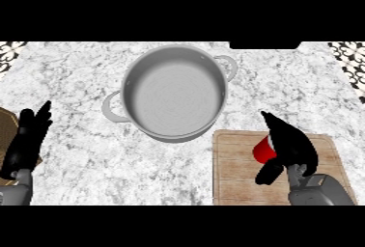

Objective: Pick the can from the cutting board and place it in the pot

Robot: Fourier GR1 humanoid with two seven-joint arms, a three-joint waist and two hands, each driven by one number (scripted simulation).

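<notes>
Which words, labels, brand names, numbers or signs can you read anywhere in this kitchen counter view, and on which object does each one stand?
None can be read.
Red can: only a plain red part shows beside the right hand; no label is visible.
Grey metal pot: no marking.
Pale wooden cutting board: wood grain only.
Patterned tiles at the top corners: an ornament, not writing.

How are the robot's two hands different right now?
The right hand is over the cutting board, still open at the red can; the left hand holds nothing. The right hand's fingers and thumb are spread about the can, while the left hand's fingers are straight, pointing up the view. The right hand is at the task's work; the left hand rests near the view's left edge. Both are black, on grey forearms.
</notes>
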